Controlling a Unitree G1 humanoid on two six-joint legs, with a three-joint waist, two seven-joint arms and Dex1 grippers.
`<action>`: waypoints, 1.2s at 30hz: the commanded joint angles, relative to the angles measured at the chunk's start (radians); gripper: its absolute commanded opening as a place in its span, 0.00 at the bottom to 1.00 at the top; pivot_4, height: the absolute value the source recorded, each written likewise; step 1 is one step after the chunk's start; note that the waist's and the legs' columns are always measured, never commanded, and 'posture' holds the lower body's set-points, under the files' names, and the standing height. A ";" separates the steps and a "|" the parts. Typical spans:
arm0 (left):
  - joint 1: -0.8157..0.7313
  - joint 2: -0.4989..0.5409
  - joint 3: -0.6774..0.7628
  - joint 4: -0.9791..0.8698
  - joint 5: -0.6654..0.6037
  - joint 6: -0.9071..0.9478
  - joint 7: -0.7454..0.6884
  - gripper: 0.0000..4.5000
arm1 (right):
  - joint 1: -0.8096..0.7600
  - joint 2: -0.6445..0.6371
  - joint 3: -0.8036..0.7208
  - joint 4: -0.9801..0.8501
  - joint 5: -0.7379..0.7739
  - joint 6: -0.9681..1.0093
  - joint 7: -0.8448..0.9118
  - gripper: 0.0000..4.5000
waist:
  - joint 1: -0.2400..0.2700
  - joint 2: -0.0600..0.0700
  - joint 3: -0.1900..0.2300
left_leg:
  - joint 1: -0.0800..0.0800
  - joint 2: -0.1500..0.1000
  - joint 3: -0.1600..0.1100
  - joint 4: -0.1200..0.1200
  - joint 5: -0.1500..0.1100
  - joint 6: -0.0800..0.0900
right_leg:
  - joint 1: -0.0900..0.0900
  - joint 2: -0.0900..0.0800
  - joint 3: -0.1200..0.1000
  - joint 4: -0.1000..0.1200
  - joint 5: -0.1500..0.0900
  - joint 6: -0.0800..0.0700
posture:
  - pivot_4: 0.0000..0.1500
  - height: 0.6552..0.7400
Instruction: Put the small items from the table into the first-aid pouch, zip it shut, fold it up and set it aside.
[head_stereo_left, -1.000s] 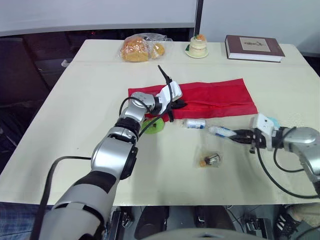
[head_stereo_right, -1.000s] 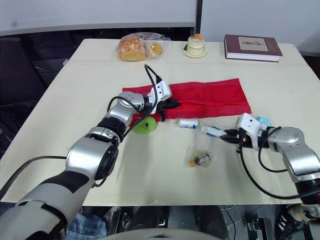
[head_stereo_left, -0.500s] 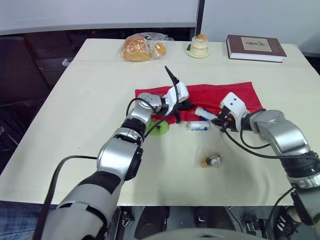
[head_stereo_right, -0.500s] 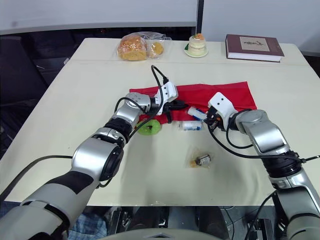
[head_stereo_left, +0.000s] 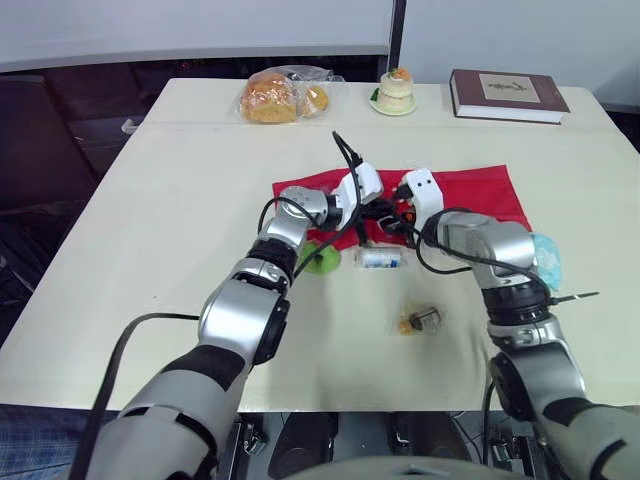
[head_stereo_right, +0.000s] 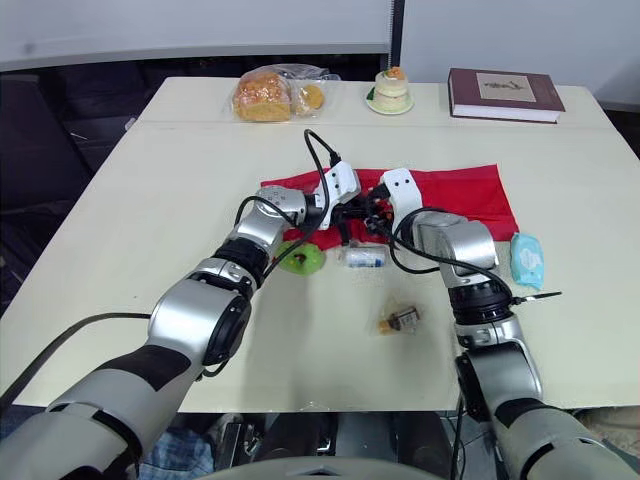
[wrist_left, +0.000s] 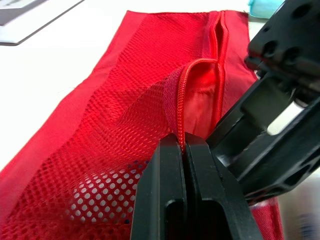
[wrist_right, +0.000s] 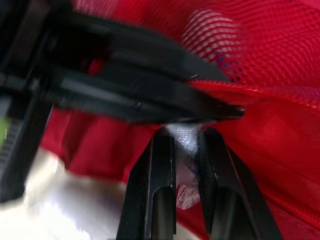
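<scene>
The red first-aid pouch (head_stereo_left: 480, 195) lies flat near the middle of the desk (head_stereo_left: 180, 230), with both grippers meeting close to its centre. The left gripper (wrist_left: 182, 142) is pressed together on the zipper edge (wrist_left: 181, 100), lifting the mesh lip so the mouth gapes. The right gripper (wrist_right: 186, 135) pinches a clear-wrapped packet (wrist_right: 186, 146) right at that opening, just beside the left gripper's fingers. At 6 o'clock from the grippers a white vial (head_stereo_left: 380, 258) lies on its side. A green item (head_stereo_left: 320, 260) sits at the vial's 9 o'clock, and an amber-filled packet (head_stereo_left: 425, 320) at its 5 o'clock. A teal packet (head_stereo_left: 545, 260) rests at 5 o'clock from the pouch. Along the desk's far edge stand bagged bread (head_stereo_left: 275, 97) at 11 o'clock, a small cake (head_stereo_left: 395, 92) at 12 and a book (head_stereo_left: 508, 95) at 1.
</scene>
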 joint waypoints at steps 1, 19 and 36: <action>0.001 -0.027 -0.007 -0.040 -0.009 -0.012 -0.013 0.00 | -0.043 0.017 -0.015 -0.030 0.037 -0.050 0.007 0.24 | -0.001 0.000 0.000 | 0.000 0.000 0.000 0.000 0.000 0.000 | 0.000 0.000 0.000 0.000 0.000 0.000 | 1.00 1.00; -0.009 -0.012 0.006 -0.018 -0.016 0.007 -0.006 0.00 | 0.128 -0.338 0.136 -0.299 0.082 -0.117 0.267 0.41 | -0.003 0.000 0.000 | 0.000 0.000 0.000 0.000 -0.001 0.002 | 0.000 0.001 0.000 -0.001 0.000 0.000 | 1.00 1.00; 0.017 -0.023 -0.002 -0.042 -0.020 0.012 -0.043 0.00 | 0.032 -0.203 0.252 0.046 -0.115 -0.505 0.156 0.01 | -0.004 0.000 0.000 | 0.000 0.000 0.000 0.000 -0.001 0.001 | 0.000 0.001 0.000 -0.001 0.000 0.000 | 1.00 1.00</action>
